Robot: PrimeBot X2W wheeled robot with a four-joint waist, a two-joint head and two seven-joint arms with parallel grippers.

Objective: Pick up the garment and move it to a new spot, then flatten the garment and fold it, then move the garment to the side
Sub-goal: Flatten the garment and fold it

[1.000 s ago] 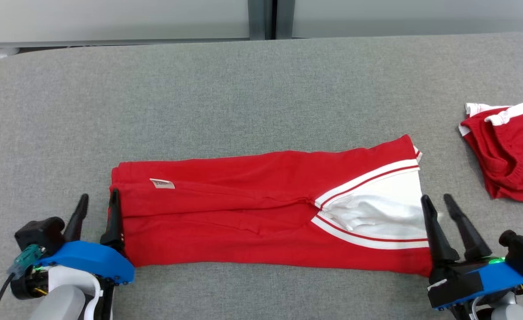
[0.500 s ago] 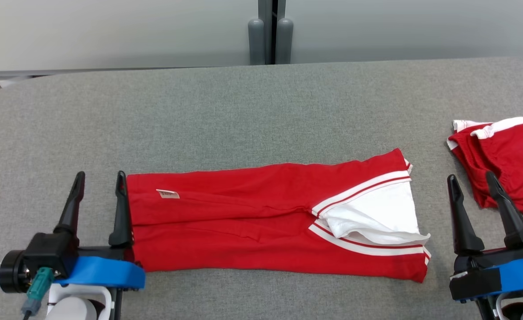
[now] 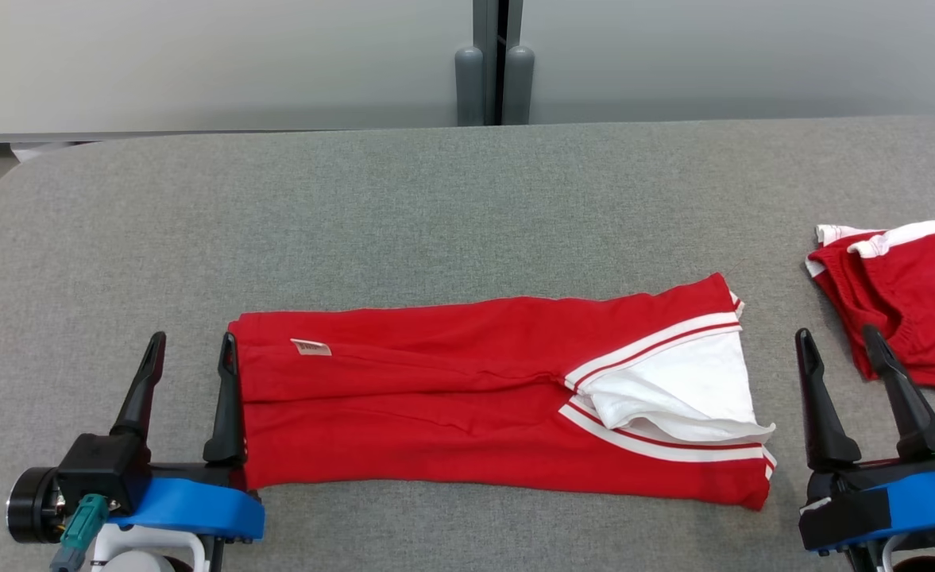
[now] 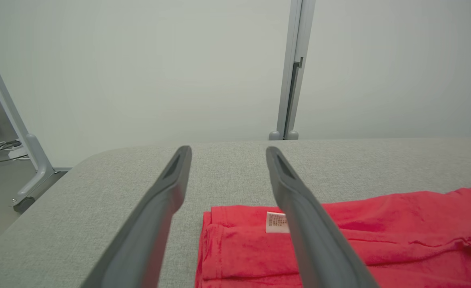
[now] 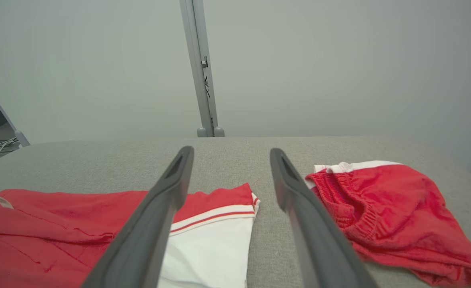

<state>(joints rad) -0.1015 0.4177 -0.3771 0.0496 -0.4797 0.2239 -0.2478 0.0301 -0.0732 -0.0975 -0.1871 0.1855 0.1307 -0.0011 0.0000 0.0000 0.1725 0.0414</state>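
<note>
Red garment (image 3: 467,397) flat on grey worktop (image 3: 435,222), L gripper (image 3: 193,340) by its left end, R gripper (image 3: 836,334) beyond right end, both jaws spread, empty, 2nd garment (image 3: 912,302) far right.

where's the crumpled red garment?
The crumpled garment lies at the head view's far right on the grey table, apart from the folded garment, beside the right gripper.

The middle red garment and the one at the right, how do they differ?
The middle garment lies flat in a long folded strip; the right garment sits bunched. The middle garment shows a broad white panel with stripes at one end; the right garment shows just a white band along its far edge. Both are red with white, on the grey table.
</note>
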